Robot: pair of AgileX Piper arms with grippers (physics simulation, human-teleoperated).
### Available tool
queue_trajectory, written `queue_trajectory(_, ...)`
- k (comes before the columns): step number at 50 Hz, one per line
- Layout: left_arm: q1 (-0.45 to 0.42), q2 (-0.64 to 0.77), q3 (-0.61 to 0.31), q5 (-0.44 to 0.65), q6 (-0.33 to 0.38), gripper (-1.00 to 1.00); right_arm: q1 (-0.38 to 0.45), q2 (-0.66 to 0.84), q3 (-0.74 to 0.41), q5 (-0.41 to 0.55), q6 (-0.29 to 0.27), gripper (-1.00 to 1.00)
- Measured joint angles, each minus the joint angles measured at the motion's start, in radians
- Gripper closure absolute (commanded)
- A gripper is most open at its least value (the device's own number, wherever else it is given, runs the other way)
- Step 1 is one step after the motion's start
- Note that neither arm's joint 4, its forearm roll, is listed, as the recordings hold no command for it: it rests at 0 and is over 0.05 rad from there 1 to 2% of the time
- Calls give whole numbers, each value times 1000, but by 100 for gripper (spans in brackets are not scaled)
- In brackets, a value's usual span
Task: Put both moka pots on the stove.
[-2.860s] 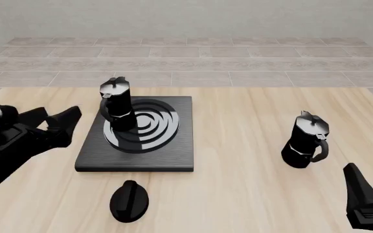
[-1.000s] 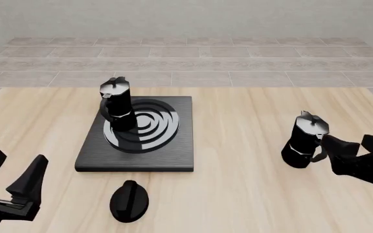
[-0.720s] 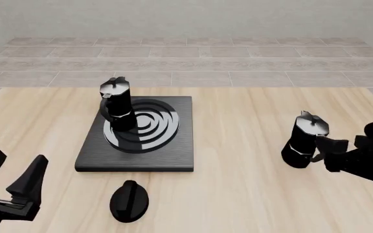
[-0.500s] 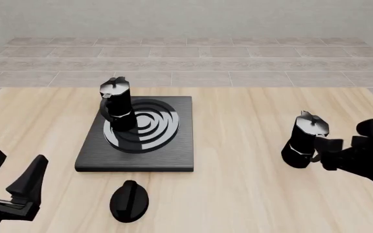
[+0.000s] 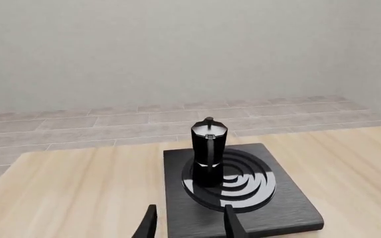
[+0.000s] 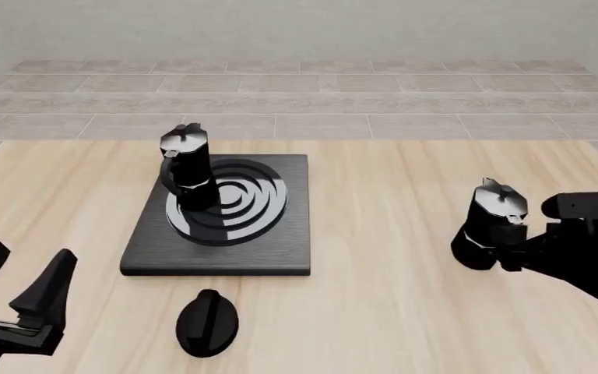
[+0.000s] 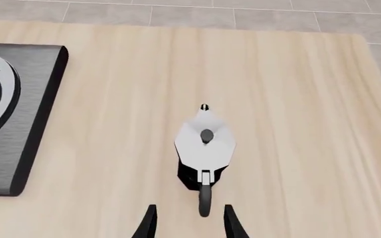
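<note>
Right hand (image 6: 514, 251), at the handle side of the second pot (image 6: 491, 226): its two fingers (image 7: 149, 223) stand wide apart on either side of the pot's curved handle (image 7: 205, 198), and no contact with the handle can be made out, so the hand is parted rather than clamped. This pot stands upright on the bare wooden worktop (image 6: 382, 218), well apart from the stove (image 6: 226, 249) on its right-hand side, with its silver-grey lid (image 7: 205, 144) and top knob seen from above in the right wrist view.

Left hand (image 6: 19, 292), near the front edge of the worktop and well to the left of the stove's front corner: fingers spread wide, holding nothing.

First pot (image 6: 186, 167): upright on the stove, resting on the far-left part of the silver-grey rings (image 6: 247, 206), its handle turned toward the left wrist camera.

Stove: a flat black square slab lying on the worktop.

Black oval knob (image 6: 206, 322): on the worktop just in front of the stove, apart from both hands.
</note>
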Motion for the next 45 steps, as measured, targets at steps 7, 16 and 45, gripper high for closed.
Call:
queue_trajectory(7, 0, 1, 1, -2, 0, -100, -7, 47, 5, -40, -3, -100)
queue_trajectory(16, 0, 6, -1, -5, 0, -100, -12, 107, 7, -91, 0, -100)
queue_trajectory(45, 0, 16, 2, -17, 0, -100, -24, 279, 7, -226, 2, -100)
